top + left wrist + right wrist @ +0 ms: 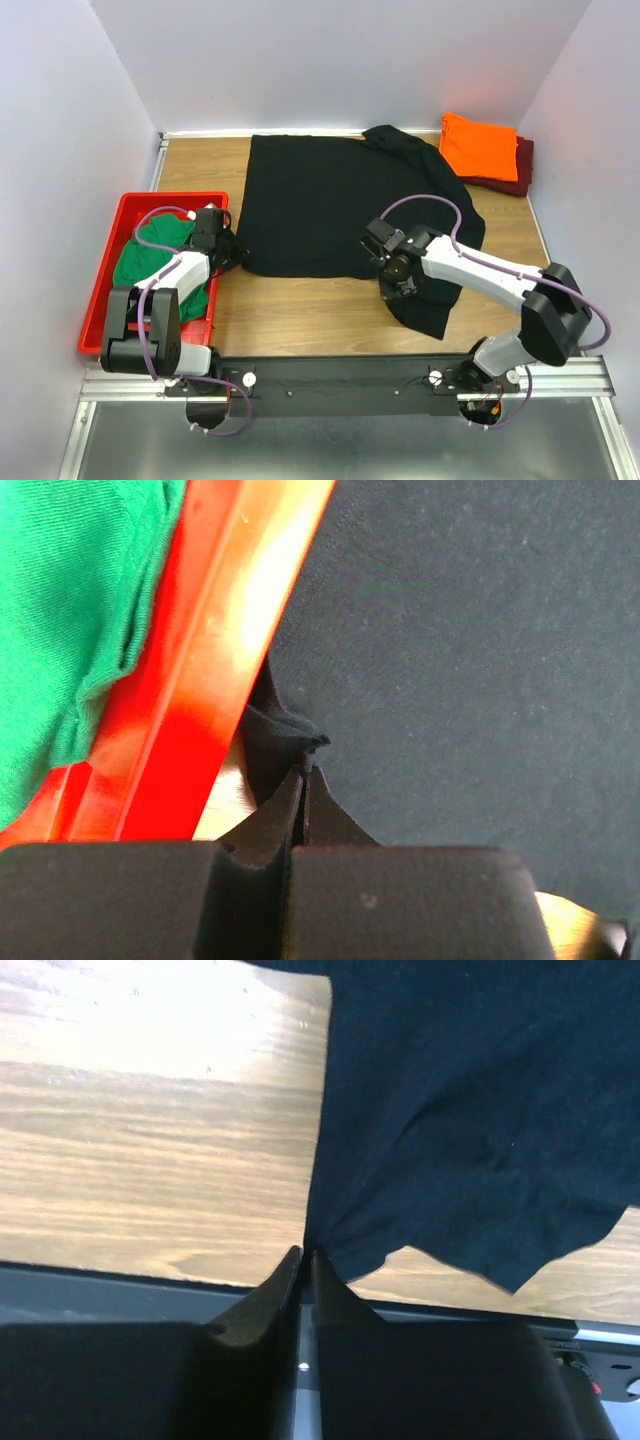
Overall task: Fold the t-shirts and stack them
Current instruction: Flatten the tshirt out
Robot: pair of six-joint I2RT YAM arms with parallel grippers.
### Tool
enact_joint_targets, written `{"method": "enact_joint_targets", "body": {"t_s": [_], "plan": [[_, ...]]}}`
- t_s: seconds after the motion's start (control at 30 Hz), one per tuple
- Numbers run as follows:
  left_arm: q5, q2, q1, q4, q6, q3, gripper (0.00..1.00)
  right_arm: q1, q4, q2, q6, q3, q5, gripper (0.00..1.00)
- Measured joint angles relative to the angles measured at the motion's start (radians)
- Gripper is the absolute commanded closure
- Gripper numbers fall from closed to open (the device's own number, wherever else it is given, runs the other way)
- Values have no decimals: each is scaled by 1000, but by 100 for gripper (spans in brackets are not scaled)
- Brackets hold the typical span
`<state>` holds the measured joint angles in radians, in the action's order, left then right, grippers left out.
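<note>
The black t-shirt [330,200] lies spread flat across the middle of the wooden table. My left gripper [232,252] is shut on its near left corner [290,735], beside the red tray. My right gripper [392,282] is shut on its near right edge [330,1230], lifted a little off the table. The black cloth fills the upper right of the right wrist view [480,1100]. The green t-shirt [160,262] lies bunched in the tray and shows in the left wrist view [70,610]. The orange t-shirt [478,145] lies folded on the folded maroon t-shirt [515,170] at the back right.
The red plastic tray [140,205] stands at the left edge of the table, its rim [220,650] right beside my left gripper. Pale walls enclose the table on three sides. A black rail [340,375] runs along the near edge.
</note>
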<state>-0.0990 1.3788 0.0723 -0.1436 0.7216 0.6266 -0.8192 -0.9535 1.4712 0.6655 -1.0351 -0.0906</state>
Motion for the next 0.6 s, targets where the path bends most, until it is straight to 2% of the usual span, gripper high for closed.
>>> {"method": "enact_joint_targets", "body": {"t_s": [0.03,0.07,0.17,0.3,0.47,0.6], "plan": [[-1,0,0,0,0,0,100,0,0,14,-2,-10,1,71],[-3,0,0,0,0,0,100,0,0,26,0,-18,-2,56],[-5,0,0,0,0,0,100,4,-3,30,27,-22,-33,44],[-8,0,0,0,0,0,100,43,1,-32,87,0,-85,44],[-11,0,0,0,0,0,100,201,6,-246,193,123,-130,46],[-12,0,0,1,0,0,100,309,16,-346,256,239,-129,47]]}}
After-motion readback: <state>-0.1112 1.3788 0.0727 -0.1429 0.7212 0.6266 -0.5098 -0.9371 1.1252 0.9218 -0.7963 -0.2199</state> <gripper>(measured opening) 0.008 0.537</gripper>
